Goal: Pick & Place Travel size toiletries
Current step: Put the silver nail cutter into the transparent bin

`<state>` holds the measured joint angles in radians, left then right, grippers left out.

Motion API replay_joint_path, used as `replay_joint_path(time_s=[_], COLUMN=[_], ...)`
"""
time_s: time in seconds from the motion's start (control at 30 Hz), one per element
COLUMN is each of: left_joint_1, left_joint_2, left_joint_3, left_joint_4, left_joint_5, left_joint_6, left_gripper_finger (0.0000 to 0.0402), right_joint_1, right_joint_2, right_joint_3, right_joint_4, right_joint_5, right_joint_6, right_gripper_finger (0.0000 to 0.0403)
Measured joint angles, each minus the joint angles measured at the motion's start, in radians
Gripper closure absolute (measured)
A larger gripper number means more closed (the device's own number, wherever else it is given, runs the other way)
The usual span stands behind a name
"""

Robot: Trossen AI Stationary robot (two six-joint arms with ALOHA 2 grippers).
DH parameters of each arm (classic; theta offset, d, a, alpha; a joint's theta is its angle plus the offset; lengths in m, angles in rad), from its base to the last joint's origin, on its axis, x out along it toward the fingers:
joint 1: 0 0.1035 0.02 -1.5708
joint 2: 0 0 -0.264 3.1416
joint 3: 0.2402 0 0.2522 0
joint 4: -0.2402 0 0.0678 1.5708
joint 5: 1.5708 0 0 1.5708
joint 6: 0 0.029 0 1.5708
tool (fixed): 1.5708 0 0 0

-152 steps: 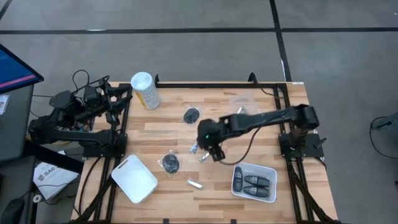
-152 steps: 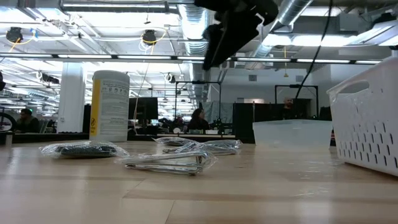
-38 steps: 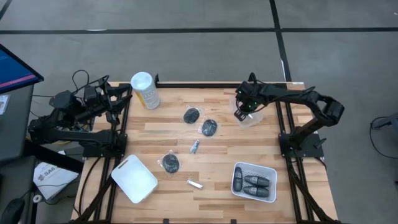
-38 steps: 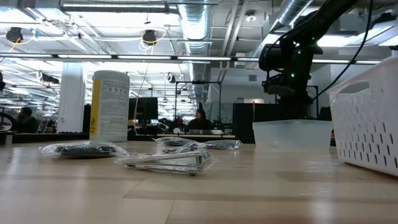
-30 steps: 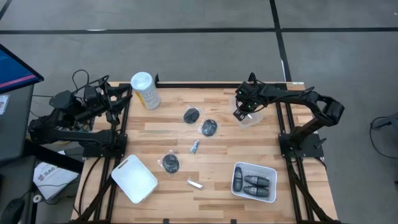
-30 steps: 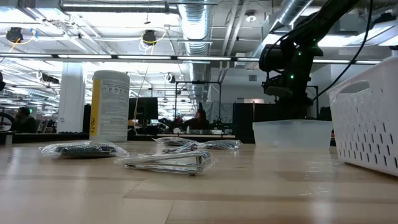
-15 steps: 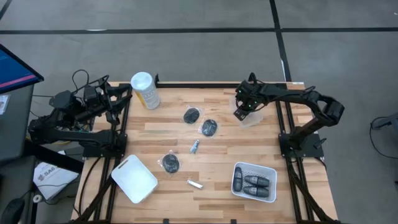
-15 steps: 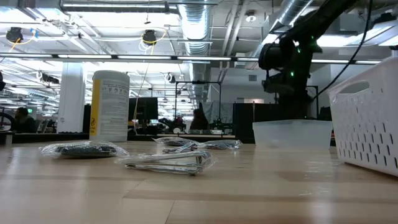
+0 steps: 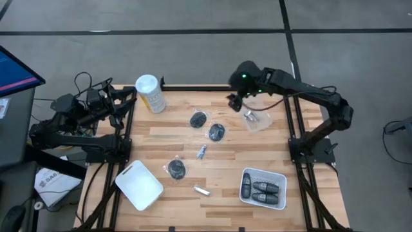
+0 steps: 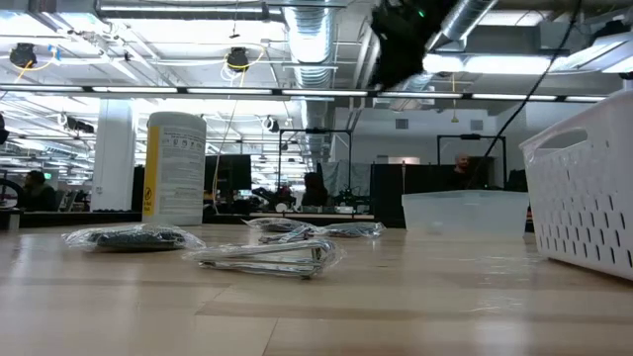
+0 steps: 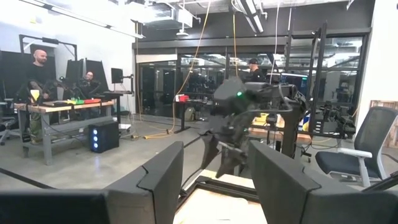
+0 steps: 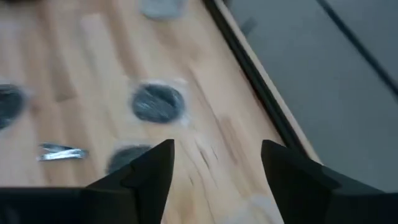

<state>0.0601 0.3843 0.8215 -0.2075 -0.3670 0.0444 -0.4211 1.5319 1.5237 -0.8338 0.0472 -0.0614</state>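
Observation:
My right gripper is open and empty, raised high over the table's far edge, left of the clear tub. A small shiny piece lies in that tub. Bagged dark discs lie flat on the wood. Two silver pieces lie nearer. Dark capsules sit in the white basket. My left gripper is open, parked off the table's left side.
A tall pale-yellow canister stands at the far left corner. A white rectangular tray lies at the near left edge. In the low view the basket and clear tub stand at right. People show in the room behind.
My right gripper has risen from just above the clear tub and swung toward the table's left along the far edge. A small shiny piece now shows in the tub where the gripper hovered. Everything else on the table has stayed put.

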Motion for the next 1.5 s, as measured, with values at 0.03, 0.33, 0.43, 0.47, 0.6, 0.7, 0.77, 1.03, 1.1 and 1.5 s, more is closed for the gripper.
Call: replay_joint_path(time_s=[0.03,0.33,0.43,0.47,0.6,0.7,0.77,1.03,1.1,1.5], left_joint_1=[0.000,0.000,0.000,0.000,0.000,0.000,0.000,0.000,0.000,0.000], left_joint_2=[0.000,0.000,0.000,0.000,0.000,0.000,0.000,0.000,0.000,0.000], left_joint_3=[0.000,0.000,0.000,0.000,0.000,0.000,0.000,0.000,0.000,0.000], left_joint_4=[0.000,0.002,0.004,0.004,0.005,0.006,0.006,0.006,0.006,0.006], left_joint_5=[0.000,0.000,0.000,0.000,0.000,0.000,0.000,0.000,0.000,0.000], left_joint_6=[0.000,0.000,0.000,0.000,0.000,0.000,0.000,0.000,0.000,0.000], left_gripper_finger=[0.0224,0.0224,0.0224,0.0224,0.0224,0.0224,0.0224,0.0224,0.0224,0.0224], right_joint_1=[0.030,0.250,0.300,0.311,0.350,0.370,0.383,0.421,0.423,0.403], right_joint_2=[0.025,0.296,0.396,0.427,0.537,0.607,0.642,0.749,0.776,0.873], right_joint_3=[0.033,0.270,0.346,0.370,0.461,0.507,0.525,0.530,0.530,0.529], right_joint_4=[0.005,-0.012,-0.028,-0.038,-0.096,-0.138,-0.152,-0.186,-0.199,-0.199], right_joint_5=[-0.002,-0.103,-0.103,-0.103,-0.125,-0.138,-0.140,-0.138,-0.134,-0.119], right_joint_6=[-0.028,-0.264,-0.314,-0.328,-0.405,-0.469,-0.524,-0.669,-0.684,-0.732], right_gripper_finger=[0.0167,0.0169,0.0170,0.0170,0.0170,0.0170,0.0170,0.0170,0.0170,0.0170])
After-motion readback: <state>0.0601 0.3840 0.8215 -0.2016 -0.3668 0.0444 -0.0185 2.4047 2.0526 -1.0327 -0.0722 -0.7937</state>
